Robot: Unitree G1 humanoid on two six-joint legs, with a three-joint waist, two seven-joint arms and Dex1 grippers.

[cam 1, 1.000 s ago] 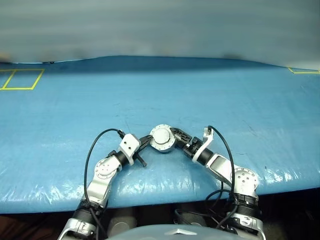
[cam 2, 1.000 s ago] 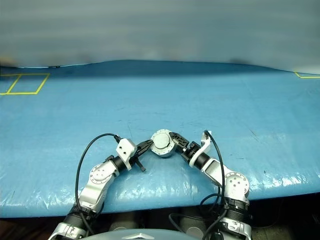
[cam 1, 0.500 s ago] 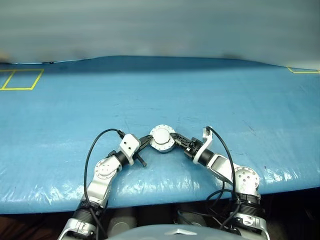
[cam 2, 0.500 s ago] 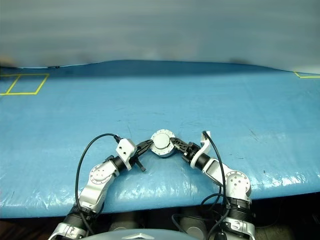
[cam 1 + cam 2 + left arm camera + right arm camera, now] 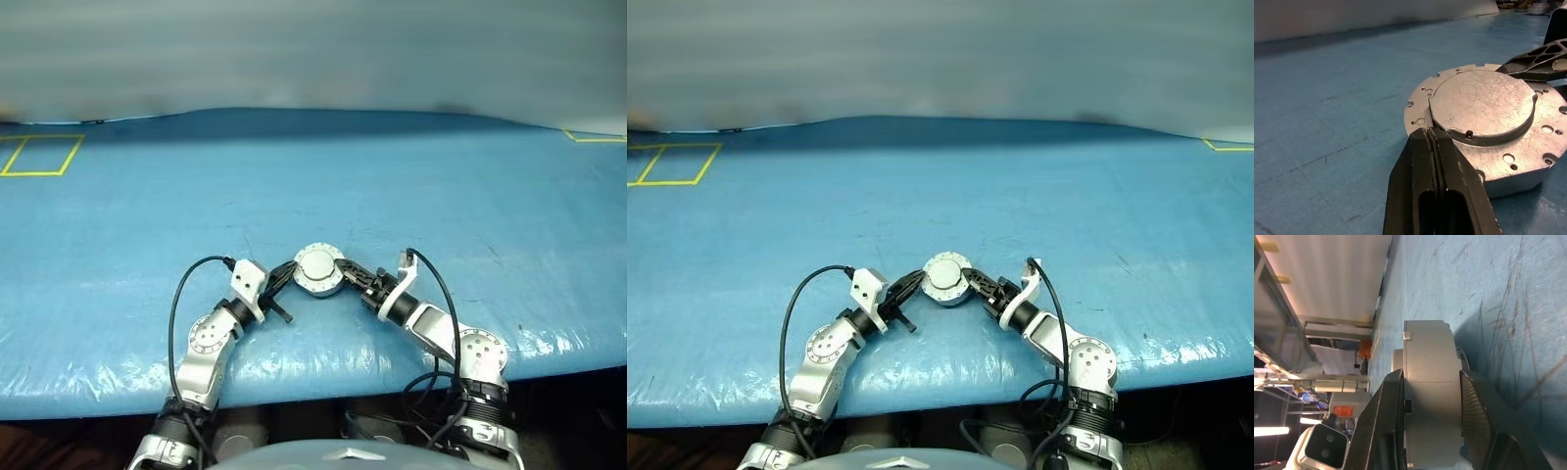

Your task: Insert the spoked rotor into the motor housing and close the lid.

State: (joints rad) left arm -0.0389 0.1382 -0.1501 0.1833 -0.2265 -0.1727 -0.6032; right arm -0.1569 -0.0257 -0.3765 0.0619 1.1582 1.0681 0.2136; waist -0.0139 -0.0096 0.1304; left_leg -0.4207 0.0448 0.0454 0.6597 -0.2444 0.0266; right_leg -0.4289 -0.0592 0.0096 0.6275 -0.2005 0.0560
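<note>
Now the motor housing [image 5: 319, 271] sits on the blue table [image 5: 392, 186], lid [image 5: 1481, 105] shut flat on top. R gripper [image 5: 1432, 426] squeezes its top and bottom. L gripper [image 5: 1436, 161], pinched shut w/ nothing in it, touches the rim. Best press gently & keep it steady.

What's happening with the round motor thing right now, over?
Right gripper clamps motor housing top and bottom. Left gripper shut, at its rim. Lid closed. Nothing in the way.
</note>
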